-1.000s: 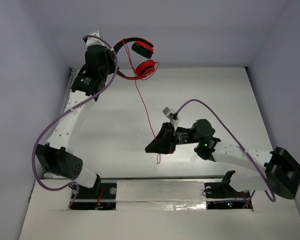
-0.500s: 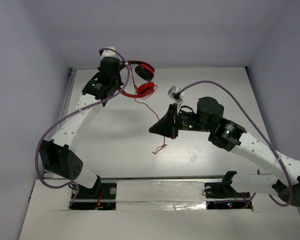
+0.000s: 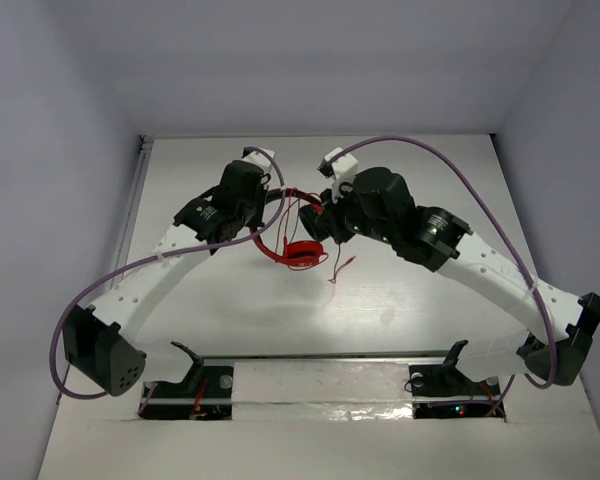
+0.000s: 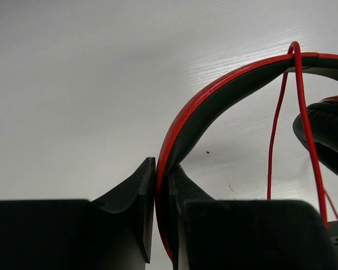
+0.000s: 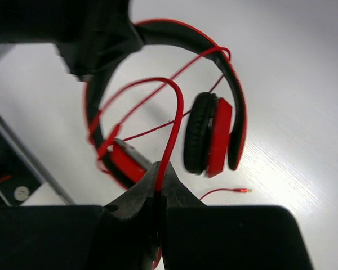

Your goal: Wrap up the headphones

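Note:
The red headphones [image 3: 302, 252] hang just above the middle of the table, one red earcup facing up. My left gripper [image 3: 267, 208] is shut on the red-and-black headband [image 4: 214, 95], which is pinched between its fingers [image 4: 143, 191]. My right gripper [image 3: 323, 222] is close on the right of the headphones and is shut on the thin red cable [image 5: 172, 129]. The cable loops over the headband [image 5: 222, 53] and across the space between the earcups [image 5: 217, 135]. Its loose end with the plug [image 5: 242, 191] dangles above the table [image 3: 338, 268].
The white table [image 3: 430, 320] is walled at the back and on both sides. Purple robot cables [image 3: 110, 275] [image 3: 450, 165] arch beside each arm. The arm bases and a metal rail [image 3: 320, 385] run along the near edge.
My left arm has carried the headphones from the back left down to the table's middle. My right gripper has moved toward the back with the cable, right next to the headband.

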You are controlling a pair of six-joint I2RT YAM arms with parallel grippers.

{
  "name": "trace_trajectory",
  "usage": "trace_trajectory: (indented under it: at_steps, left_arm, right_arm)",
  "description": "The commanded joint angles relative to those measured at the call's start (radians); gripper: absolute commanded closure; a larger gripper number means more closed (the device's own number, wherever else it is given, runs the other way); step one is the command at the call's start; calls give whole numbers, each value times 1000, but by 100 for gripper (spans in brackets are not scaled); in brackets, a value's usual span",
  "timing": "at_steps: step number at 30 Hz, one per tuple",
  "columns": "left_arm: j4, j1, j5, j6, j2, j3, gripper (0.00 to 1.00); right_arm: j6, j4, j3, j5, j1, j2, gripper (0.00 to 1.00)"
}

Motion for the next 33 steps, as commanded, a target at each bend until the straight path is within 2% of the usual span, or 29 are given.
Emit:
trace_trajectory:
  at_steps: [1, 6, 9, 12, 16, 20, 23, 27, 30, 33]
  left_arm:
    - [48, -3, 104, 22, -100, -2, 100]
    - [25, -3, 201, 43, -149, -9, 100]
    - [12, -3, 209, 51, -164, -26, 100]
    - [32, -3, 261, 53, -190, -41, 100]
    - [34, -3, 261, 50, -196, -31, 100]
    - [43, -3, 338, 56, -196, -3, 100]
    - [60, 7, 388, 51, -207, 33, 100]
    - [66, 17, 491, 37, -200, 103, 100]
    - [54, 17, 528, 28, -180, 150, 100]
    - [39, 27, 501, 13, -163, 198, 100]
  right_arm:
    - [-62, 2, 4, 153, -21, 11, 100]
    - [-64, 82, -35, 229, -69, 26, 100]
    - [-69, 122, -44, 260, -115, 37, 100]
    - [-66, 151, -61, 265, -164, 51, 99]
    - [-59, 191, -90, 251, -175, 43, 97]
    - [-46, 220, -130, 257, -193, 43, 95]
    - [-16, 280, -180, 208, -215, 32, 92]
    - [23, 376, -260, 83, -215, 23, 81]
    - [49, 499, -352, -46, -224, 0, 81]
    - [76, 648, -460, -163, -224, -47, 83]
